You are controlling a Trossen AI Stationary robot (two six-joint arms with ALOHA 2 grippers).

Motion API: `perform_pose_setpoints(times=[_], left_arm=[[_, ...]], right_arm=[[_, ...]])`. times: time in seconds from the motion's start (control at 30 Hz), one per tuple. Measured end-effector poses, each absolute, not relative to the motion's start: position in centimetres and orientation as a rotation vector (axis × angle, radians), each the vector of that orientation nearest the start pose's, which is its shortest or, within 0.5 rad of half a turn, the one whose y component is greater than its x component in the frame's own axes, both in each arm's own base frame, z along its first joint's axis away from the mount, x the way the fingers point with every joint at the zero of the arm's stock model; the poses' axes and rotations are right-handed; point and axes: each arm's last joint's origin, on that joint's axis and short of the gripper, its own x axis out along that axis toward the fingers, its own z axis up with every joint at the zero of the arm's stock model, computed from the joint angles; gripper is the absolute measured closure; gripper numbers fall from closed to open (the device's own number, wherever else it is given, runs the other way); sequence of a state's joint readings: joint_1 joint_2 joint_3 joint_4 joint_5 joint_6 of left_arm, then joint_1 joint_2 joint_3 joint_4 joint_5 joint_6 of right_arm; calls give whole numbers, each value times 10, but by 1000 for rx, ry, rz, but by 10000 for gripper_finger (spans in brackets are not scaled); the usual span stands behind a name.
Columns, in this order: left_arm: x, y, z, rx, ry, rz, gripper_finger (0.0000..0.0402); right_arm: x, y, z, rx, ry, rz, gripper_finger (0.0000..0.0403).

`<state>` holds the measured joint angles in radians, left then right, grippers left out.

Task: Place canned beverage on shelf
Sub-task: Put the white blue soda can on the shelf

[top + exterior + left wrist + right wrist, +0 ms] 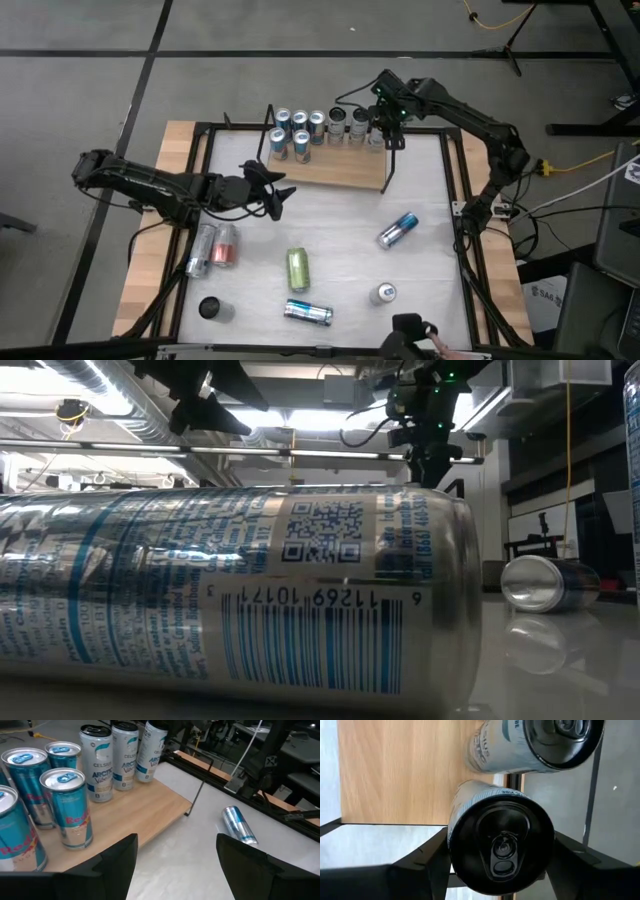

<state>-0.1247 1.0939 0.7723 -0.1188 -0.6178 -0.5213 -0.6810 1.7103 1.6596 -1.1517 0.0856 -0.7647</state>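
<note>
The left claw (283, 195) hangs over the counter (340, 225) just off the shelf's near-left corner, its fingers spread with nothing between them; its wrist view looks past them at the filled end of the board.

On the shelf (335, 170), which sits against the counter's far edge, the left end already carries a cluster of teal cans (289, 132), and a row of pale white cans (112, 757) runs on toward the right end. Most of the board's near half is bare wood.

At the shelf's far-right corner the right claw (378, 128) is pinching a dark-topped can (502, 845), one finger on each side of it, upright and right over the board's right end beside another dark-topped can (540, 742). Whether its base touches the wood I cannot tell. This placement looks nearly finished, with only the release and withdrawal left.

Much is not yet shelved. Lying on the counter are two cans side by side near the left edge (212, 248), a green can (298, 268) in the middle, a blue and silver can (308, 313) toward the near edge, and a blue can (397, 231) toward the right. A dark-topped one (212, 309) stands near the near-left corner and a silver-topped one (384, 293) stands near-right. By my judgement the task is roughly half done.
</note>
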Motion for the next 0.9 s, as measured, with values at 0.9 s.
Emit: perform_pose_setpoints(times=[0.9], left_arm=[[233, -12, 279, -344, 277, 578, 138]], right_arm=[[259, -227, 316, -245, 1328, -177, 157]])
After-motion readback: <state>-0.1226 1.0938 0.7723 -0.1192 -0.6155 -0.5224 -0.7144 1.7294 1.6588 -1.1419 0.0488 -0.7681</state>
